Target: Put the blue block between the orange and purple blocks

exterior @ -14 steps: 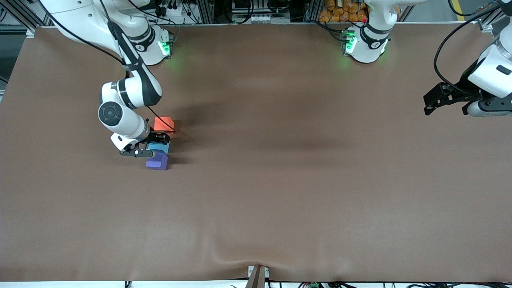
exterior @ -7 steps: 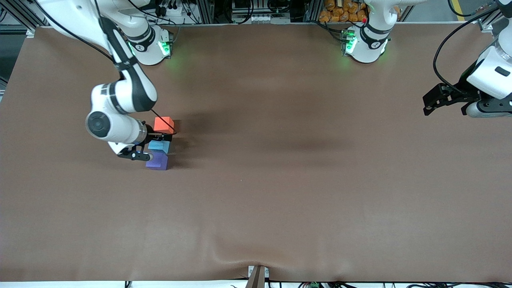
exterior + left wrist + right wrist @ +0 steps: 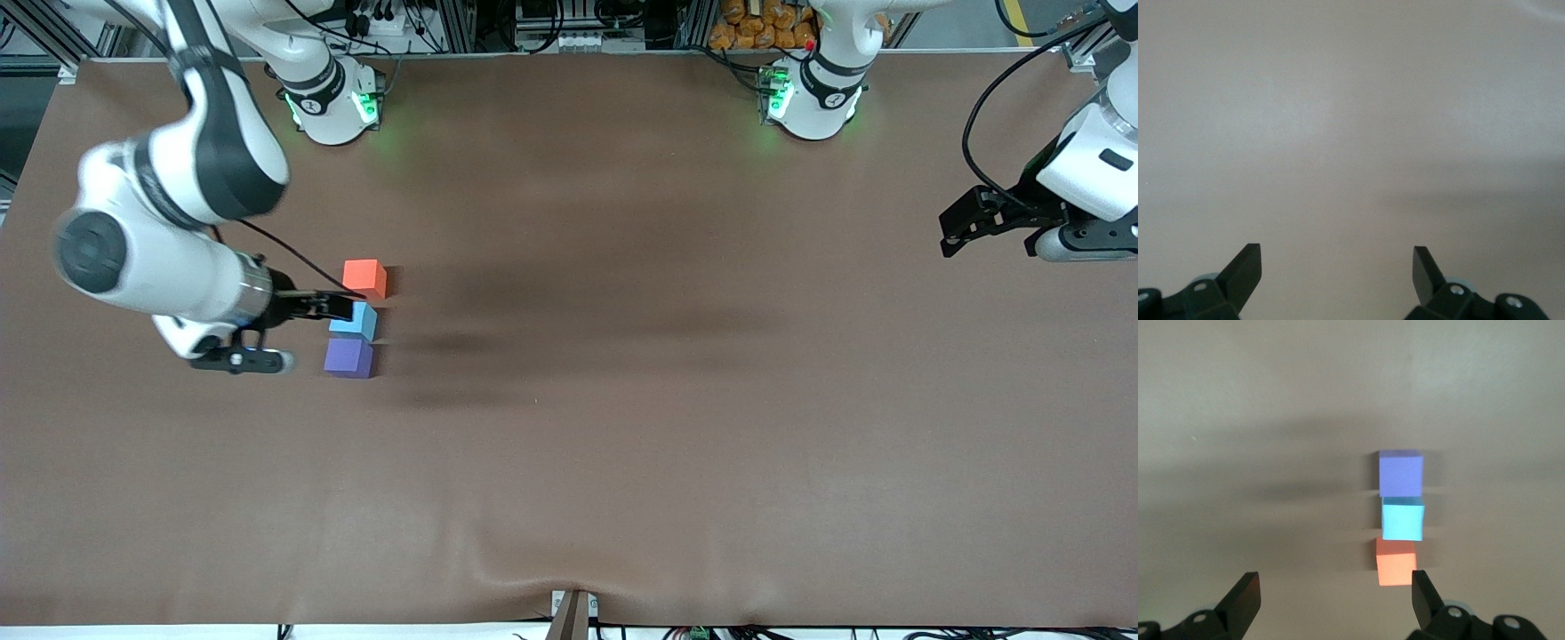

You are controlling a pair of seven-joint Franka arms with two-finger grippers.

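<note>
Sky-blue and matte, the small plain-faced blue cube (image 3: 355, 321) rests on the brown cloth-covered counter (image 3: 622, 427), toward the right arm's end. It sits in a short row between the bright orange-red matte cube (image 3: 365, 277), which lies farther from the front camera, and the violet-purple matte cube (image 3: 349, 357), which lies nearer. All three cubes look equal in size. In the right wrist view the blue cube (image 3: 1403, 519) touches or nearly touches each neighbour, the purple cube (image 3: 1401, 472) at one face and the orange cube (image 3: 1395, 562) at the other, with the orange cube set slightly out of line. The right gripper (image 3: 1331, 593) is raised over the counter beside the row, fingers spread wide and holding nothing. The left gripper (image 3: 1337, 267) waits over bare counter at the left arm's end, its fingers likewise spread apart and empty.
</note>
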